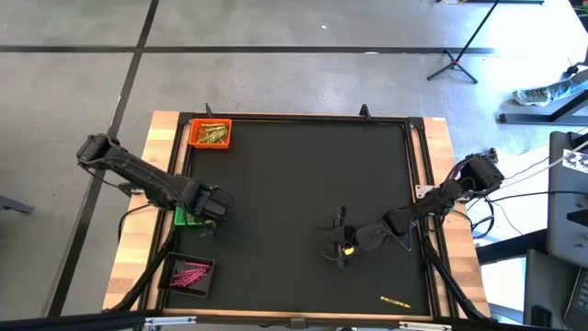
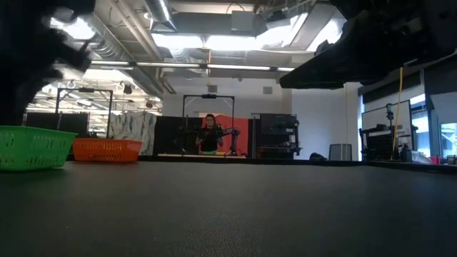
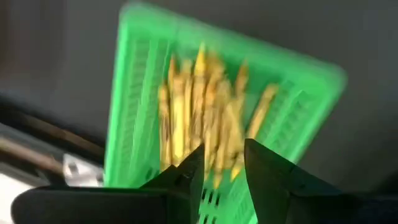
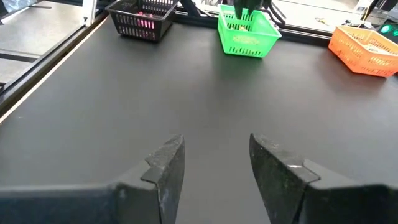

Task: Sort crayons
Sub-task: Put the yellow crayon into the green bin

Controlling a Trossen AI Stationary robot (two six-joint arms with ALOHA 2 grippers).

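The left claw (image 1: 213,204) hung at the left middle of the high view, directly over the green tray (image 1: 186,217) on the counter's left edge; in its own wrist view its two dark fingers (image 3: 189,174) stood a little apart with nothing between them, and past them lay the green tray (image 3: 149,112) holding a heap of yellow crayons (image 3: 199,118); the right claw (image 1: 342,246) sat lower right of centre in the high view, above the bare black counter (image 1: 294,175); its fingers (image 4: 168,163) were spread apart and held nothing, with only the dark mat showing in the gap; something small and yellow showed just beside that claw in the high view, but whether it was a crayon could not be told; farther out, one loose yellow crayon (image 1: 396,301) lay alone near the lower right corner of the counter; an orange tray (image 1: 210,134) with orange-gold crayons (image 1: 214,135) stood at the upper left corner, and a black tray (image 1: 187,275) with pink crayons (image 1: 190,274) at the lower left corner; the right wrist view showed the three trays in a row along the far edge, black (image 4: 139,18), green (image 4: 247,31) and orange (image 4: 365,48); in the low view the green tray (image 2: 32,148) and orange tray (image 2: 106,150) stood at the left, and a person (image 2: 210,134) showed far off in the room behind.
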